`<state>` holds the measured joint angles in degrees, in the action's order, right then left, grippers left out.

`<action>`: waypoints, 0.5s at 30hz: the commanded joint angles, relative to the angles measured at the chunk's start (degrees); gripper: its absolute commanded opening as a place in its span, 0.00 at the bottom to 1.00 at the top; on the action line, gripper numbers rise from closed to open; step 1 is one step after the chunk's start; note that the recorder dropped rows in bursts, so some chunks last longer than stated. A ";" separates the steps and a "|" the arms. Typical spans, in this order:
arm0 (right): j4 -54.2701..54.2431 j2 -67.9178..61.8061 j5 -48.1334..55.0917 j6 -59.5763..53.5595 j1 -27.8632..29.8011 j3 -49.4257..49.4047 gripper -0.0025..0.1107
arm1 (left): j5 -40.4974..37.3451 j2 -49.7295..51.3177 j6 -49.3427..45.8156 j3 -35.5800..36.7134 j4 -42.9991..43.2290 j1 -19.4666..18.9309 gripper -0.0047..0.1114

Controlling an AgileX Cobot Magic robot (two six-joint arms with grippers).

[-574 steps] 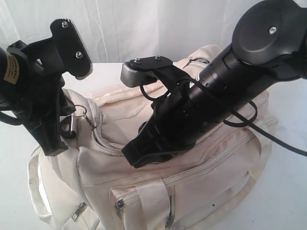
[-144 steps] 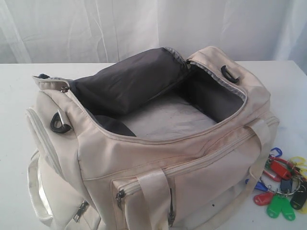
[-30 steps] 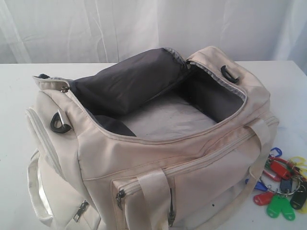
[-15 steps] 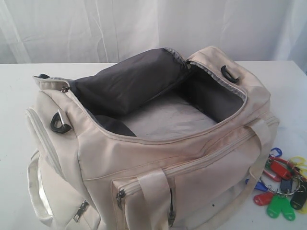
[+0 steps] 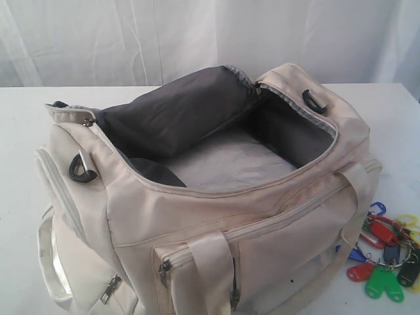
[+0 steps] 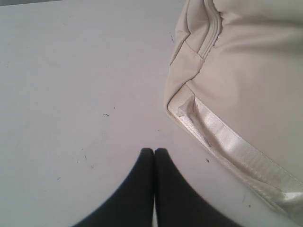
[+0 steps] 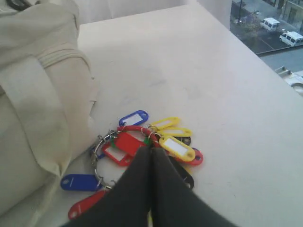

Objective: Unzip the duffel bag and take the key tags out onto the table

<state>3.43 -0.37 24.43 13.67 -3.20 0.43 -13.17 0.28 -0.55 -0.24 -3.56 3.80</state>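
The cream duffel bag [image 5: 197, 216] stands on the white table [image 5: 20, 144] with its top unzipped and flap folded back, showing dark grey lining and a bare floor. The key tags [image 5: 384, 252] lie in a bunch on the table by the bag's right end. Neither gripper shows in the exterior view. My left gripper [image 6: 154, 150] is shut and empty above bare table [image 6: 71, 71], beside a lower corner of the bag [image 6: 246, 71]. My right gripper [image 7: 151, 149] is shut with nothing held, hanging over the key tags [image 7: 128, 142] next to the bag [image 7: 33, 94].
A white curtain [image 5: 164, 33] hangs behind the table. Black D-rings [image 5: 80, 169] sit on the bag's ends. In the right wrist view the table's edge [image 7: 255, 52] runs well away from the tags, with a window and street beyond it.
Nothing in the exterior view has moved over the last second. Compared with the oldest frame, both arms have left the exterior view, the bag is open and the key tags lie on the table.
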 commanded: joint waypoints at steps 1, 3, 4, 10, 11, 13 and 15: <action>-0.09 0.37 -4.48 0.36 0.98 -0.43 0.02 | 0.25 -0.28 0.55 0.24 -0.39 0.31 0.04; -0.09 0.37 -4.48 0.36 0.98 -0.43 0.02 | 0.25 -0.28 0.55 0.24 -0.39 0.31 0.04; -0.20 0.37 -4.48 0.36 0.98 -0.43 0.02 | 0.25 -0.28 0.55 0.24 -0.39 0.31 0.04; -0.20 0.37 -5.56 0.36 -3.08 -0.43 0.02 | 0.25 -0.28 0.55 0.24 -0.39 0.31 0.04; -0.20 0.37 -5.56 0.36 -4.16 -0.43 0.02 | 0.25 -0.28 0.55 0.24 -0.39 0.31 0.04; -0.20 0.37 -5.56 0.36 -6.11 -0.43 0.02 | 0.25 -0.28 0.55 0.24 -0.39 0.31 0.04; -0.20 0.37 -5.56 0.36 -7.40 -0.43 0.02 | 0.25 -0.28 0.55 0.24 -0.39 0.31 0.04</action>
<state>3.32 -0.37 19.55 13.89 -8.79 0.28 -13.17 0.28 -0.55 -0.24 -3.56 3.80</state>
